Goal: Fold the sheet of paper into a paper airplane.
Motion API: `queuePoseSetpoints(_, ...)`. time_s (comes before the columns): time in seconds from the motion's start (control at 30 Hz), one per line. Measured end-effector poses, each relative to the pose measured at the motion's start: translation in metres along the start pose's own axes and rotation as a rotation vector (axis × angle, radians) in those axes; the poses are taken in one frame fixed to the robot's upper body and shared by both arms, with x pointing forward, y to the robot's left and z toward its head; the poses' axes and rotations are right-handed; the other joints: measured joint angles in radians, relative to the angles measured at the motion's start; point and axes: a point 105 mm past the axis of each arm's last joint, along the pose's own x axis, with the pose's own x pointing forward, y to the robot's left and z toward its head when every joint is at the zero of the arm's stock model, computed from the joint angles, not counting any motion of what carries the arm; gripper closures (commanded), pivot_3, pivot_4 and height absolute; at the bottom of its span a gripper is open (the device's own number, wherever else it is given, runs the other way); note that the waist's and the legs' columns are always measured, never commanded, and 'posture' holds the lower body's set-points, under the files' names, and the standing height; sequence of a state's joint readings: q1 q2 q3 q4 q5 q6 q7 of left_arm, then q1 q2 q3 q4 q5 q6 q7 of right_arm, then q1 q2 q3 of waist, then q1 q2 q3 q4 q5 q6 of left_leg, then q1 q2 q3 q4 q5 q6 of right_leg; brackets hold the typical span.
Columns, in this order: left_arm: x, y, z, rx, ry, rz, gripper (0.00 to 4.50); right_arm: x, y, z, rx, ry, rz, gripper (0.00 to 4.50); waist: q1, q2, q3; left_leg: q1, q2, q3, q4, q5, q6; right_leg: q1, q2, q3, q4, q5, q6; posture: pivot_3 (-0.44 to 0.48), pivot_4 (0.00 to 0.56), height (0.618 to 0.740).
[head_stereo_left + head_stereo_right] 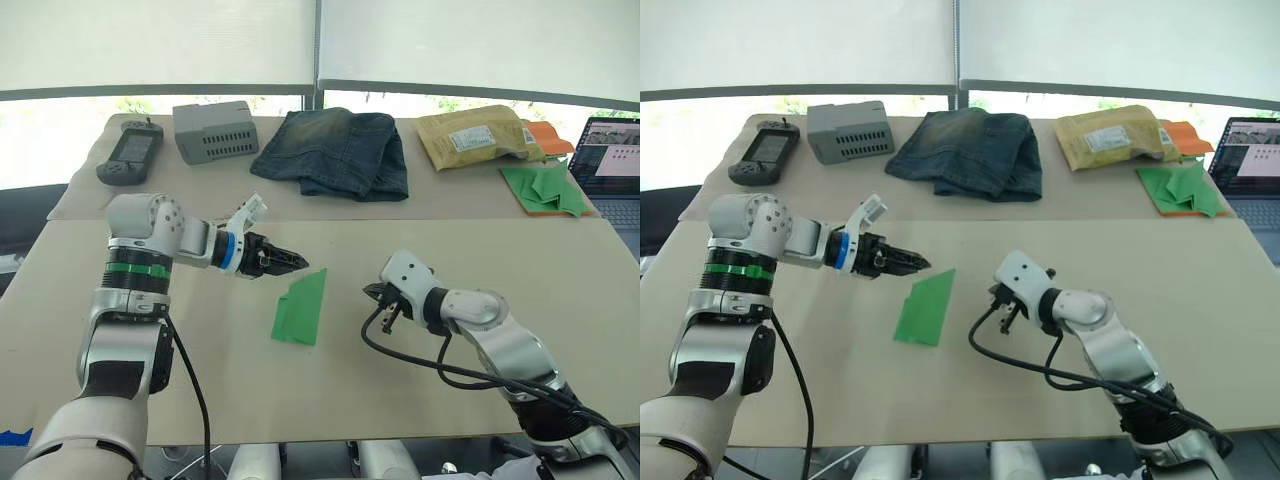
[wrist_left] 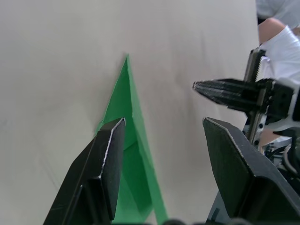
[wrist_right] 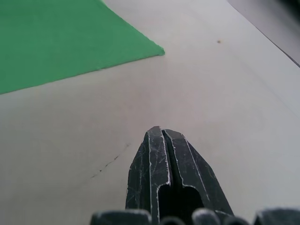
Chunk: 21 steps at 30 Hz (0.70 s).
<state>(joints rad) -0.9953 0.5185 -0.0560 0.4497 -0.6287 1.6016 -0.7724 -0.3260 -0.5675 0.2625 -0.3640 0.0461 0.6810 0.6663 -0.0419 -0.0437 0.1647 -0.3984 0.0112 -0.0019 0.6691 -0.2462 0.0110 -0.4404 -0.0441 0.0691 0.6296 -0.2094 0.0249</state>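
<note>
the sheet of paper (image 1: 301,308) is lying part-folded on the worktop (image 1: 450,390) between both arms. left gripper (image 1: 296,263) is hovering with jaws spread, right gripper (image 1: 374,293) pressed together. next likely calls for pinching an edge.

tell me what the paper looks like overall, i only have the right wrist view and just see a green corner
Observer: The sheet of paper sits on the table, one flap raised, as a narrow, creased wedge.
Operator: where's the left gripper
Observer: The left gripper is open, by the paper's far tip, gripping nothing.
Operator: and mine, how far off
Observer: The right gripper is shut, beside the paper's right edge, apart from it.
</note>
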Motion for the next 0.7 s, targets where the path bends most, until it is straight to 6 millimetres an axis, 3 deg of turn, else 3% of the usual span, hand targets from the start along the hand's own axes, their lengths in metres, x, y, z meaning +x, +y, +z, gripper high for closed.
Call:
queuePoseSetpoints(0.2, 0.011, 0.001, -0.008, -0.003, 0.076, 0.019, 1.70, 0.000, -0.002, 0.000, 0.002, -0.001, -0.025, 4.50, 0.001, 0.000, 0.000, -0.001, 0.000, 0.000, 0.002, 0.000, 0.000, 0.000, 0.000, 0.000, 0.000, 0.000, 0.000, 0.000, 0.150, 0.728)
queuePoseSetpoints(0.5, 0.021, 0.000, -0.017, -0.004, 0.137, 0.012, 4.46, 0.001, -0.006, 0.004, -0.006, -0.007, -0.047, 4.50, 0.000, 0.000, 0.000, -0.002, 0.000, 0.000, 0.008, 0.000, 0.000, 0.000, 0.000, 0.000, 0.002, 0.001, 0.001, 0.000, 0.150, 0.728)
queuePoseSetpoints(0.7, 0.023, 0.007, -0.008, -0.197, 0.027, -0.058, 4.46, 0.002, -0.009, -0.001, -0.011, 0.015, -0.061, 4.50, 0.001, 0.000, 0.000, -0.003, 0.000, -0.001, 0.011, 0.000, 0.000, 0.001, 0.000, 0.000, 0.002, 0.001, 0.005, 0.000, 0.150, 0.728)
